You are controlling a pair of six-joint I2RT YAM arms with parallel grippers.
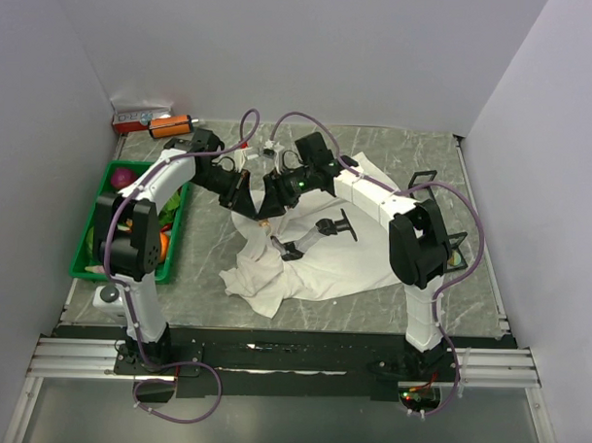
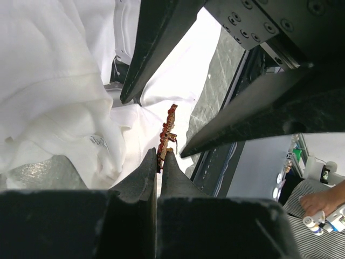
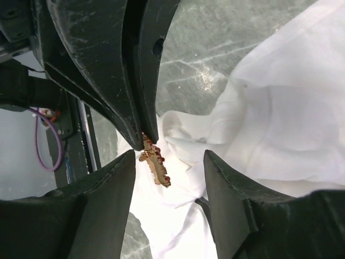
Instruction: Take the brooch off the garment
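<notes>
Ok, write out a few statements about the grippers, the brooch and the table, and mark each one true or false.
1. The left gripper is shut on the brooch. True.
2. The right gripper is clamped on the brooch. False: its jaws stand open, one finger on either side of the brooch, and neither is seen touching it.
3. The garment is white and lies crumpled on the table. True.
4. The green bin stands on the right arm's side of the table. False: it stands at the left edge, beside the left arm.
</notes>
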